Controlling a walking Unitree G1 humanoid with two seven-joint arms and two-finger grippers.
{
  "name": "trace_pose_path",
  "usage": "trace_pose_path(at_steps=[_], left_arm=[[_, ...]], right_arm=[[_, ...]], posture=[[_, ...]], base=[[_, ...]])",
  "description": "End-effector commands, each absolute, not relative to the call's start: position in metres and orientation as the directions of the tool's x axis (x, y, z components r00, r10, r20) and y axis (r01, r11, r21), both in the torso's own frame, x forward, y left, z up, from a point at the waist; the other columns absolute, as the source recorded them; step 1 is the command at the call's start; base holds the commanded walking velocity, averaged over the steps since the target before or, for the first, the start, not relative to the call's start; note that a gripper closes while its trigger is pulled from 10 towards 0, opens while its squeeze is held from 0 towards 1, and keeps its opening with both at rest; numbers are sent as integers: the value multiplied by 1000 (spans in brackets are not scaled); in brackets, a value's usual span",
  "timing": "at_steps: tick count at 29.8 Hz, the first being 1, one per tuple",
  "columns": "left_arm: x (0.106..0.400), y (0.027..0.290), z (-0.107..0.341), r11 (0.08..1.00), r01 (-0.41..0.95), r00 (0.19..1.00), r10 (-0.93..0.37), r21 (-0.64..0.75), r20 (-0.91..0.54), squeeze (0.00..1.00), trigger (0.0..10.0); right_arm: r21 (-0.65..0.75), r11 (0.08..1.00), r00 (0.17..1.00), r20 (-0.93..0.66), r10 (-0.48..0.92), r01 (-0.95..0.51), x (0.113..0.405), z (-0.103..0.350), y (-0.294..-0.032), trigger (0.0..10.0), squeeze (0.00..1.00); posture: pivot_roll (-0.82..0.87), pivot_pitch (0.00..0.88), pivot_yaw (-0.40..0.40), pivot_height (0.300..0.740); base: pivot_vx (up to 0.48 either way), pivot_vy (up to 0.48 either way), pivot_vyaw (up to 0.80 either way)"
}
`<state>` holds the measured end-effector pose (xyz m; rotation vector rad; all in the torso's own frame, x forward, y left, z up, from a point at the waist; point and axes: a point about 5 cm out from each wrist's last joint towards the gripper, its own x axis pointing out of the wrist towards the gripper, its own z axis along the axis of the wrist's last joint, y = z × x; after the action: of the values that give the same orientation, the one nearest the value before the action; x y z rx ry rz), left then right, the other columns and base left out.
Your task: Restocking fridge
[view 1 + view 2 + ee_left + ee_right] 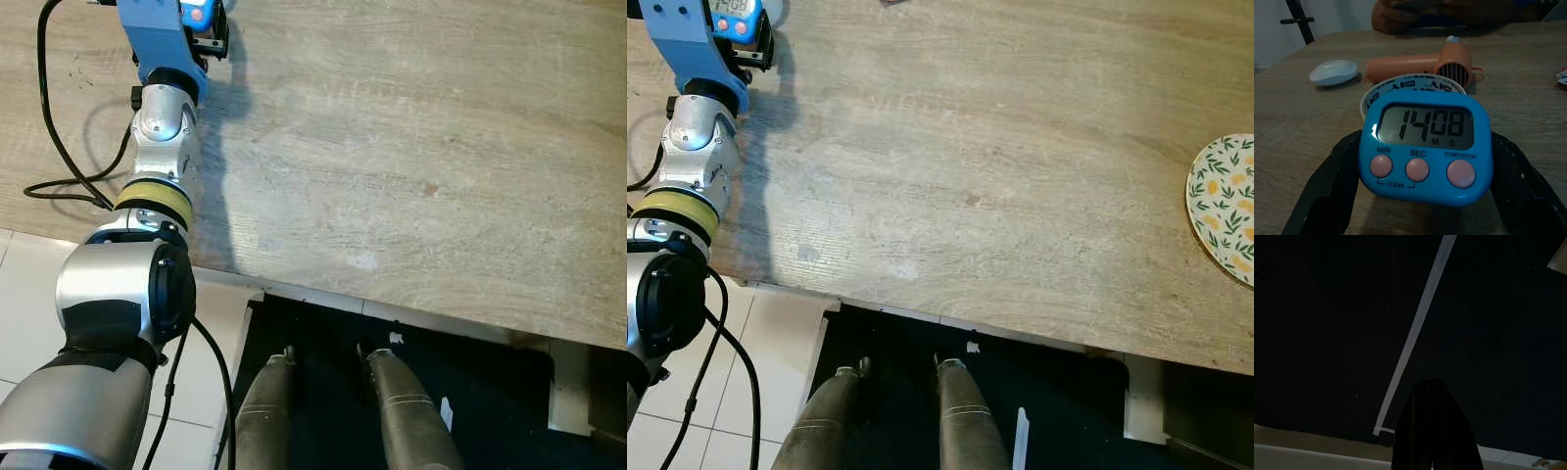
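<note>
My left arm reaches out over a wooden table (411,157), and my left gripper (1425,147) is shut on a blue digital timer (1422,169) that reads 14:08. Its black fingers (1327,191) press on both sides of the timer. From the head, the timer (196,12) is at the top left, at the end of the blue wrist. Just behind the timer stands a white cup with lettering (1400,88). My right gripper (1432,431) hangs in the dark below the table with its fingers together.
Farther along the table lie a peach hand-held dryer (1425,66) and a white computer mouse, with a person's hands (1400,14) beyond. A flowered plate (1227,201) sits at the right edge. A black cable (49,117) trails beside my left arm.
</note>
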<state>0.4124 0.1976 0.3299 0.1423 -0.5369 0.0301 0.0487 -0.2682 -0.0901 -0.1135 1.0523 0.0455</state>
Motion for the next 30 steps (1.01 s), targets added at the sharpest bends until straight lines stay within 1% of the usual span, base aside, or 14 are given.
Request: trace_pose_path(at_steps=[1, 5, 6, 7, 9, 10, 12, 13, 14, 15, 17, 18, 23, 30], left_arm=[[412, 206, 329, 989, -78, 865, 3, 127, 501, 1000, 10000], [412, 206, 328, 989, -83, 869, 11, 124, 495, 1000, 10000], [412, 207, 328, 989, -88, 871, 17, 121, 491, 380, 10000], [412, 208, 327, 989, -88, 873, 20, 117, 488, 86, 10000], [412, 208, 326, 990, -87, 874, 21, 114, 486, 86, 10000], [412, 208, 326, 990, -83, 875, 19, 111, 484, 1000, 10000], [412, 208, 325, 991, -80, 875, 17, 109, 484, 1000, 10000], [413, 208, 325, 992, -73, 879, 17, 101, 477, 494, 10000], [413, 208, 325, 992, -73, 879, 17, 101, 477, 494, 10000], [414, 208, 322, 992, -79, 889, 24, 101, 457, 0, 10000], [416, 209, 316, 988, -96, 911, 38, 123, 411, 0, 10000], [416, 209, 316, 988, -96, 911, 38, 123, 411, 0, 10000], [418, 209, 305, 993, -72, 937, 37, 90, 348, 0, 10000], [420, 207, 299, 996, -53, 955, 28, 75, 296, 0, 10000]], right_arm=[[-51, 996, 428, -904, -17, -67, 23, -95, -265, 10000, 0], [-50, 996, 429, -903, -16, -70, 24, -95, -266, 10000, 0], [-50, 996, 429, -903, -15, -71, 24, -95, -266, 10000, 0], [-51, 996, 429, -903, -15, -72, 24, -94, -266, 10000, 0], [-51, 996, 429, -903, -15, -72, 24, -94, -266, 10000, 0], [-52, 996, 429, -903, -16, -73, 25, -94, -267, 10000, 0], [-53, 996, 429, -903, -16, -73, 25, -94, -267, 10000, 0], [-53, 996, 429, -903, -17, -74, 25, -94, -267, 10000, 0], [-53, 996, 429, -903, -17, -74, 25, -94, -267, 10000, 0], [-54, 996, 430, -903, -17, -75, 26, -94, -268, 10000, 0], [-55, 996, 431, -902, -17, -77, 28, -94, -268, 10000, 0], [-55, 996, 431, -902, -17, -77, 28, -94, -268, 10000, 0], [-55, 995, 434, -901, -16, -77, 30, -94, -267, 10000, 0], [-54, 996, 438, -899, -15, -75, 35, -95, -266, 10000, 0]], posture=[[-244, 587, -16, 740], [-245, 585, -19, 740], [-245, 585, -19, 740], [-247, 583, -20, 740], [-247, 583, -20, 740], [-248, 580, -22, 740], [-247, 579, -22, 740], [-246, 577, -23, 740], [-246, 577, -23, 740], [-245, 574, -23, 740], [-243, 571, -22, 740], [-243, 571, -22, 740], [-239, 563, -19, 740], [-232, 551, -11, 740]], base=[[0, 0, 0], [0, 0, 0], [0, 0, 0], [0, 0, 0], [0, 0, 0], [0, 0, 0], [0, 0, 0], [0, 0, 0], [0, 0, 0], [0, 0, 0], [0, 0, 0], [0, 0, 0], [0, 0, 0], [0, 0, 0]])
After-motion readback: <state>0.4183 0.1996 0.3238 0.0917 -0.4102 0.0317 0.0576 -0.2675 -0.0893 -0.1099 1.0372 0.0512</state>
